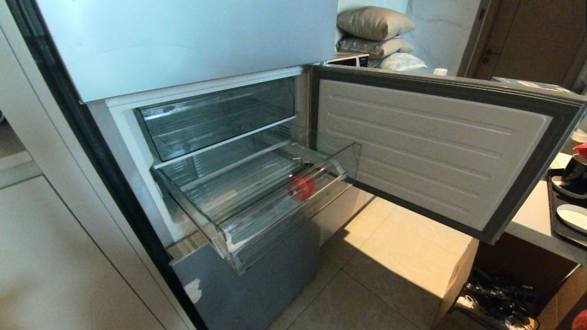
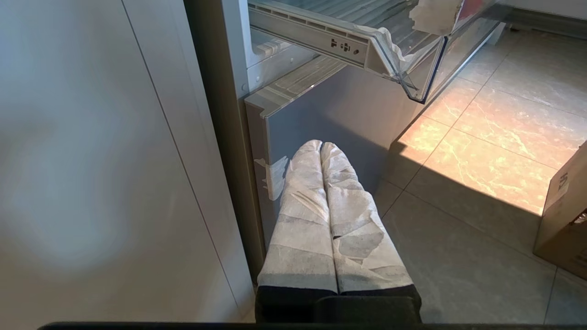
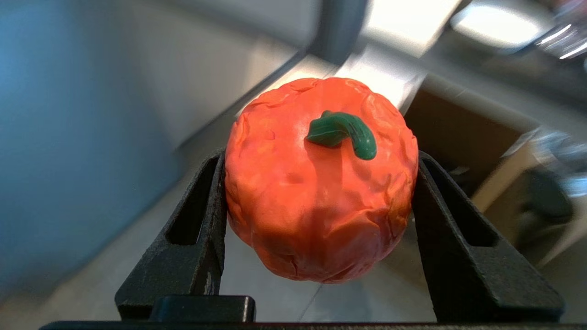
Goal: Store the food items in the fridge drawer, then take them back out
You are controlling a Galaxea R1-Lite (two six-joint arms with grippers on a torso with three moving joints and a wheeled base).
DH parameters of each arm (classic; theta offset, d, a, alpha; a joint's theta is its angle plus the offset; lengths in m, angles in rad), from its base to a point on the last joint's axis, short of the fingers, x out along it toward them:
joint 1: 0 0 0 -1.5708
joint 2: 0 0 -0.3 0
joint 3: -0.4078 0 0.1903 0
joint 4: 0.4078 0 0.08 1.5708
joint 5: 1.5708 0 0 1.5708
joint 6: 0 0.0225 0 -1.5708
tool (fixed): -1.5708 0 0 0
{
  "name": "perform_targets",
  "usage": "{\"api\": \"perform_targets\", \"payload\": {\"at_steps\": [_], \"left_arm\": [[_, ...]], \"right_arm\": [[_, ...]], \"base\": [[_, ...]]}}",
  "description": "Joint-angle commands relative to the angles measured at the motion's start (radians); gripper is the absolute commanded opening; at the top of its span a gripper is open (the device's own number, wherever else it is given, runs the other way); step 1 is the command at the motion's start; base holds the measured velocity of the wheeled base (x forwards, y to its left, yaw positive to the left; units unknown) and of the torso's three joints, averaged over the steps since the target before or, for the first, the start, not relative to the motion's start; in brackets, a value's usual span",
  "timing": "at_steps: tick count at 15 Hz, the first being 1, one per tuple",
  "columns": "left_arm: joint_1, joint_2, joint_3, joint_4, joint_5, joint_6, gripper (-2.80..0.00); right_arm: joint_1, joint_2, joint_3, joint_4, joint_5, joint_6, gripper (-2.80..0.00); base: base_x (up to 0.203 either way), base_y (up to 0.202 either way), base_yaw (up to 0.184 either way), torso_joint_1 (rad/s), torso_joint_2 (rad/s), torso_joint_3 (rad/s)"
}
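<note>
One orange-red fruit (image 3: 321,183) sits clamped between the right gripper (image 3: 321,197) fingers; a second fruit (image 1: 301,187) lies in the fridge drawer (image 1: 238,238). Left gripper (image 2: 321,146) closed, empty, below that drawer.

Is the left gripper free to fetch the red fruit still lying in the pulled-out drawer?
Probably yes: the left gripper is shut and holds nothing, the fridge drawer stands open-topped, and nothing covers the red fruit.

Head and left-wrist views sharing drawer (image 1: 257,215)
</note>
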Motion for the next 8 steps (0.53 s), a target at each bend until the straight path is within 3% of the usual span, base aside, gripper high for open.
{"api": "perform_targets", "payload": {"at_steps": [1,6,8], "left_arm": [[0.0,-0.002,0.0,0.0,0.0,0.0,-2.8],[0.0,-0.002,0.0,0.0,0.0,0.0,-2.8],[0.0,-0.002,0.0,0.0,0.0,0.0,-2.8]], "right_arm": [[0.047,-0.112,0.014,0.11,-0.009,0.018,-2.8],[0.202,-0.187,0.014,0.204,-0.033,0.009,-2.8],[0.209,-0.231,0.014,0.208,-0.048,0.019,-2.8]], "base": [[0.0,0.0,0.0,0.0,0.0,0.0],[0.0,0.0,0.0,0.0,0.0,0.0],[0.0,0.0,0.0,0.0,0.0,0.0]]}}
